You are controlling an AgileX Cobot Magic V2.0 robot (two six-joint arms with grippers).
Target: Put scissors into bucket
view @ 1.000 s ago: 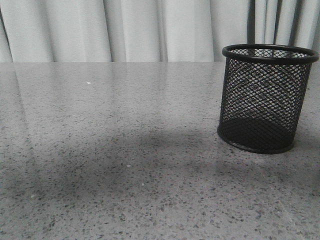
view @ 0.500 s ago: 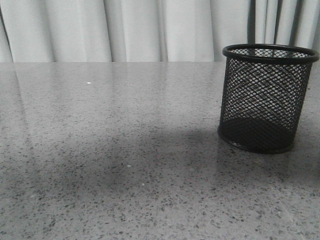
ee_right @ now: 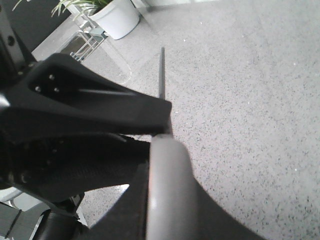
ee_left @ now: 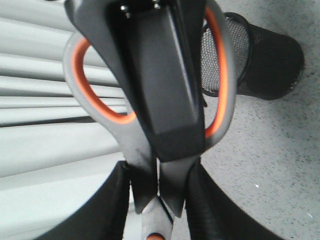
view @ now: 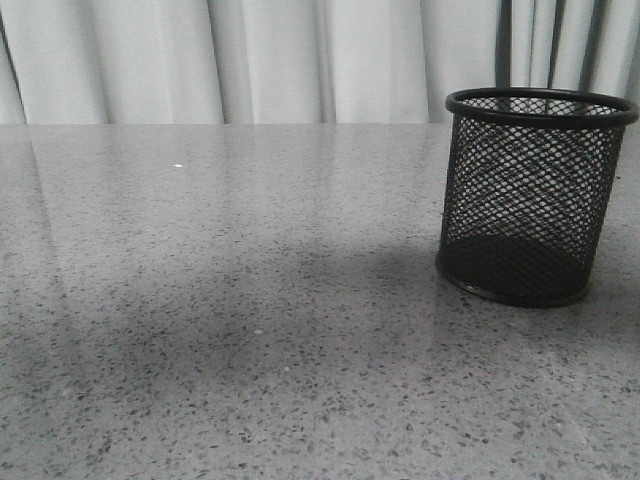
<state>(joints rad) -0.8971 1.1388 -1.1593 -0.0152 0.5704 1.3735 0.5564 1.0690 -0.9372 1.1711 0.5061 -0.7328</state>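
The scissors (ee_left: pixel 223 100), grey loops lined in orange, fill the left wrist view. My left gripper (ee_left: pixel 159 200) is shut on their neck just below the loops. A black finger (ee_left: pixel 165 90) of my right gripper lies across the loops. In the right wrist view the grey handle (ee_right: pixel 167 170) sits edge-on in my right gripper (ee_right: pixel 165 220), which is shut on it. The slim blade (ee_right: pixel 161 75) points away over the table, and my left gripper's black body (ee_right: pixel 90 110) is beside it. The black mesh bucket (view: pixel 530 200) stands upright at the right and also shows in the left wrist view (ee_left: pixel 270 65). Neither gripper shows in the front view.
The grey speckled table (view: pixel 250 330) carries a broad shadow near the bucket. Pale curtains (view: pixel 300 60) hang behind the far edge. A white plant pot (ee_right: pixel 117 17) and a metal rack stand on the table in the right wrist view.
The shadow on the table has drifted a little to the right, toward the bucket's base. The bucket has not moved.
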